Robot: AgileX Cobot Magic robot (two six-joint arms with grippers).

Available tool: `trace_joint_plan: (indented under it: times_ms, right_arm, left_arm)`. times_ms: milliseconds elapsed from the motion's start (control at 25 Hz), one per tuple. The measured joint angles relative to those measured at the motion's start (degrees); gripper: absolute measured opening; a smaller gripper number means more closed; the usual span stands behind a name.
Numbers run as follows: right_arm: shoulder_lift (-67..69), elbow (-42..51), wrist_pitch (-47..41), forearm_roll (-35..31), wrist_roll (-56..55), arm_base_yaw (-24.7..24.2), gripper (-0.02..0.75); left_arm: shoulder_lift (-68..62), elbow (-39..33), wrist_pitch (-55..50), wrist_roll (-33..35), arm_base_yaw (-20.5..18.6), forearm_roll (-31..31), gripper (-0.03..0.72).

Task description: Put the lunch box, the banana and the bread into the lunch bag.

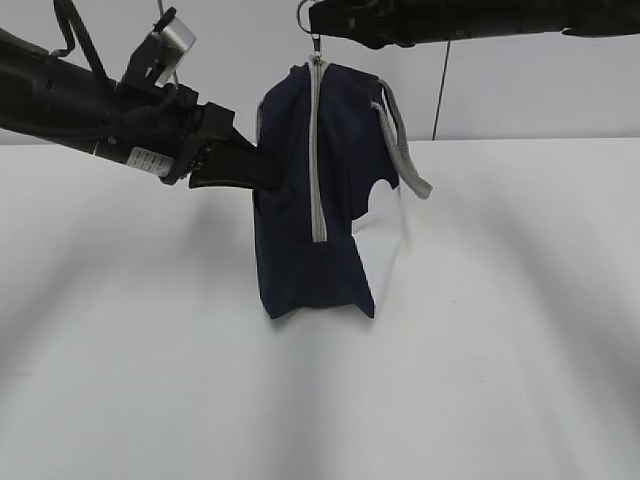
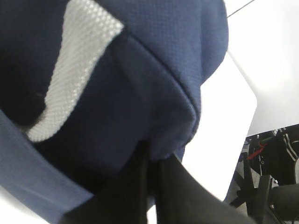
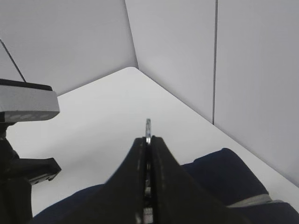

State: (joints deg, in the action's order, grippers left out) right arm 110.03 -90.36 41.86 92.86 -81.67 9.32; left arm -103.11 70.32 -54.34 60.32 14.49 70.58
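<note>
Exterior view, one lunch bag (image 1: 320, 190), two jaws pinching it

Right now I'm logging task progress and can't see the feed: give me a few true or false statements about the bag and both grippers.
1. The lunch bag stands on the table. True.
2. The right gripper is open. False: it is shut on the ring pull.
3. The left gripper pinches the bag's fabric. True.
4. A banana lies beside the bag. False: none is visible.
5. The zipper looks closed. True.
</note>
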Motion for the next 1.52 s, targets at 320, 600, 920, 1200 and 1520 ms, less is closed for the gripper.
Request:
trace_joint_plan:
  times_ms: [320, 600, 920, 1200, 1520]
  right_arm:
    - [-1.8, -1.0, 3.9, 5.1, -3.8, -0.3, -0.016]
    - [-3.9, -1.4, 2.7, 13.1, -10.1, -0.3, -0.016]
    - [-3.5, -1.4, -0.2, 14.9, -15.3, -0.3, -0.016]
    - [-1.4, -2.2, -4.0, 13.5, -14.6, -0.3, -0.016]
    - [2.8, -5.5, -6.3, 9.8, -14.3, -0.3, -0.016]
  left_arm:
    - [0.0, 0.0, 0.0, -0.4, -0.1, -0.4, 0.002]
    - [0.0, 0.0, 0.2, -0.4, -0.1, -0.7, 0.002]
    - [0.0, 0.0, -0.1, -0.4, -0.1, -0.8, 0.002]
    - [0.0, 0.0, -0.5, -1.2, -0.1, -2.4, 0.002]
    - [0.0, 0.0, -0.5, -2.8, -0.1, -4.7, 0.002]
